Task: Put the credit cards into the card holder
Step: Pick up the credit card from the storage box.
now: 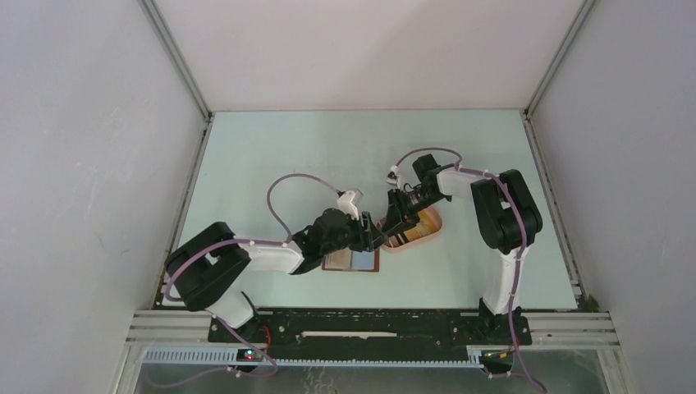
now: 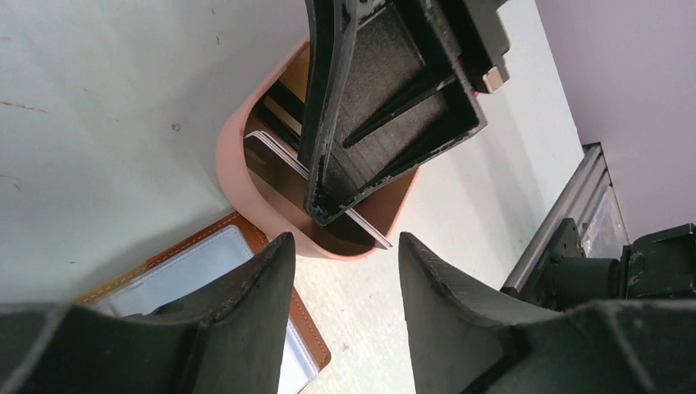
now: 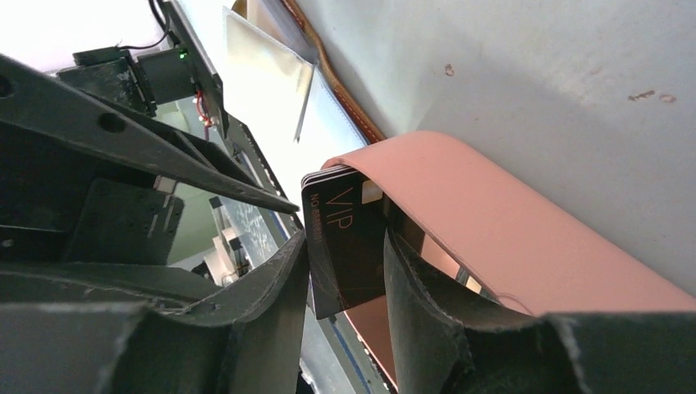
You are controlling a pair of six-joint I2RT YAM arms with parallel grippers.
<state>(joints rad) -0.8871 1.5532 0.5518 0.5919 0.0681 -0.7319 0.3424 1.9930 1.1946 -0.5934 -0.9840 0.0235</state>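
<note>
The card holder [image 1: 351,261] lies open on the table, brown leather with grey-blue clear pockets; it also shows in the left wrist view [image 2: 189,263] and the right wrist view [image 3: 263,82]. My right gripper [image 3: 346,254] reaches into the near end of the pink oval tray [image 3: 492,222] and is part open at a thin stack of credit cards [image 3: 349,222], the black "VIP" card facing the camera. In the top view the right gripper [image 1: 396,220] is over the tray's left end. My left gripper [image 2: 345,246] is open and empty, just above the table between the holder and the tray [image 2: 234,164].
The two grippers are very close together; the right gripper [image 2: 394,107] fills the upper middle of the left wrist view. More cards lie in the tray [image 1: 423,226]. The metal frame rail [image 2: 566,213] runs along the near edge.
</note>
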